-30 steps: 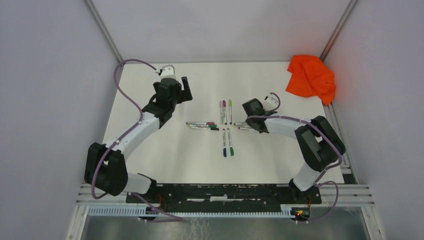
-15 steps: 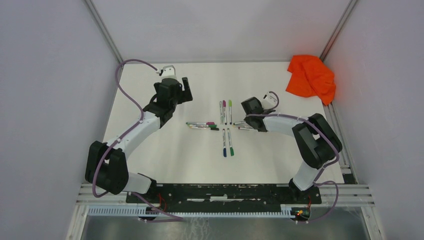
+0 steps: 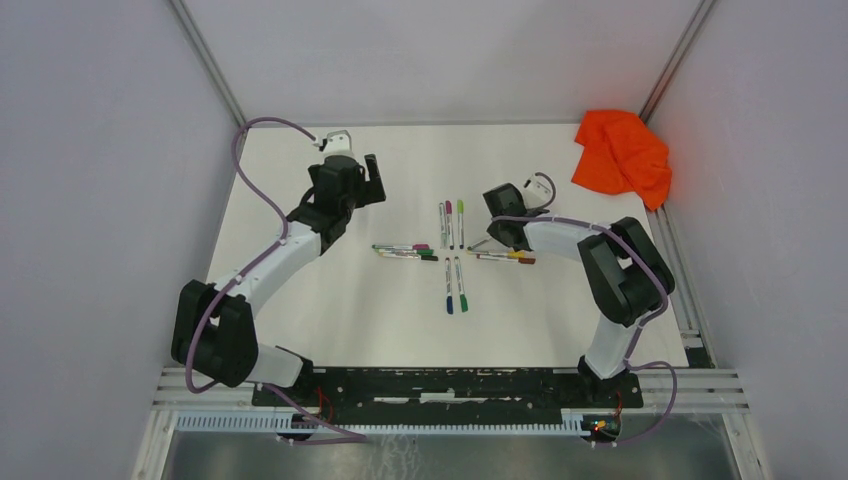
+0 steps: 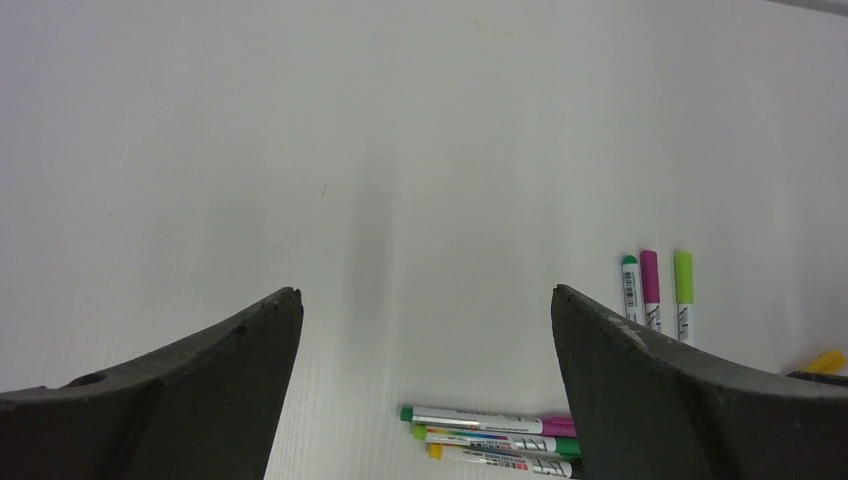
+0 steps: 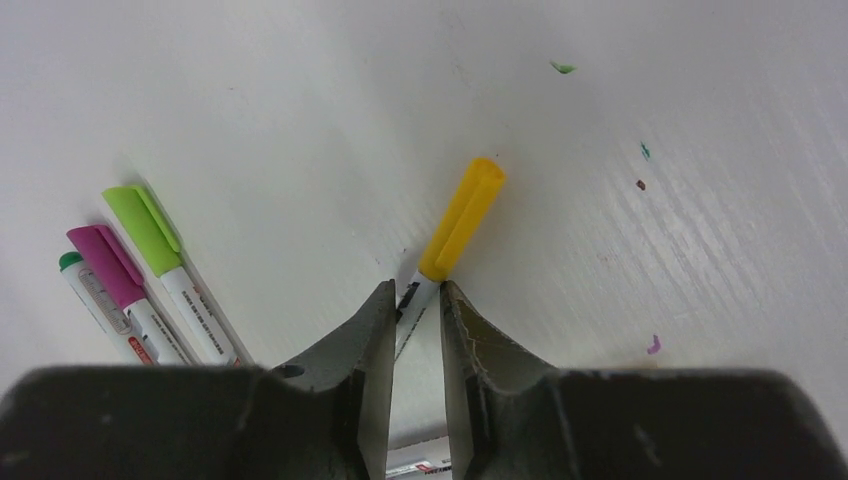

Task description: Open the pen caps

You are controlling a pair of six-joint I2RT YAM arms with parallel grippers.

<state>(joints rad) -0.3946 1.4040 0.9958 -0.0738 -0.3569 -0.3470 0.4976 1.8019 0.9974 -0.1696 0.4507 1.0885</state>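
Note:
My right gripper (image 5: 415, 290) is shut on the white barrel of a pen, just behind its yellow cap (image 5: 462, 215), which points away over the table. In the top view that gripper (image 3: 492, 238) sits right of the pen groups. Three pens lie side by side with lime (image 5: 145, 225), magenta (image 5: 100, 265) and green (image 5: 68, 262) caps. My left gripper (image 4: 425, 295) is open and empty above bare table at the back left (image 3: 372, 180). Below it lie three pens (image 4: 490, 430) with coloured caps.
An orange cloth (image 3: 622, 155) lies at the back right corner. More pens lie in groups: a pair (image 3: 455, 285) nearer the front and some (image 3: 508, 257) beside my right arm. Small ink marks (image 5: 653, 345) dot the table. Walls close in on both sides.
My right gripper has shifted back and closed on the yellow-capped pen, uncovering the pens that lay under the arm. The left arm has hardly moved.

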